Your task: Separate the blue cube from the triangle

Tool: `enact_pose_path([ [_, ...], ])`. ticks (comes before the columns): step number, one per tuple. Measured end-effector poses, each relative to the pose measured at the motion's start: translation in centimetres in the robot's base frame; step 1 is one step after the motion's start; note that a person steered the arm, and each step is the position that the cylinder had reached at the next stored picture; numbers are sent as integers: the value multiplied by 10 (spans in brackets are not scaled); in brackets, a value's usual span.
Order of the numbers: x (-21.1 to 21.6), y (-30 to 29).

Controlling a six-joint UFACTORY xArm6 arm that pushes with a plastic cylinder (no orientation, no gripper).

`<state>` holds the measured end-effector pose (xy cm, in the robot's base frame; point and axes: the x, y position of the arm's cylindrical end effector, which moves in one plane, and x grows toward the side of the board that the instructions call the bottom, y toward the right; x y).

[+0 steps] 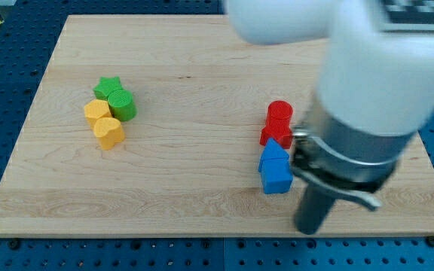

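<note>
A blue cube [278, 179] lies at the board's right centre. It touches a blue triangle [274, 154] just above it in the view. My tip [308, 229] is the lower end of the dark rod. It stands a little below and to the right of the blue cube, with a small gap between them. The arm's large white and grey body hides the board to the right of these blocks.
A red cylinder [279, 114] and another red block [275, 135] sit right above the blue triangle. At the left a green star [109, 85], green cylinder [122, 105], yellow block [96, 111] and yellow heart [109, 132] form a cluster. The board's bottom edge [202, 235] is near my tip.
</note>
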<state>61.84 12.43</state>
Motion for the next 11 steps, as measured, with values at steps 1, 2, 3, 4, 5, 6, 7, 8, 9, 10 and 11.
enact_pose_path([
  [1, 0, 26],
  [2, -22, 23],
  [3, -28, 0],
  [4, -39, -33],
  [5, -44, -10],
  [6, -49, -17],
  [7, -61, -62],
  [8, -64, -67],
  [9, -64, -69],
  [10, -72, -88],
  [11, -72, -91],
])
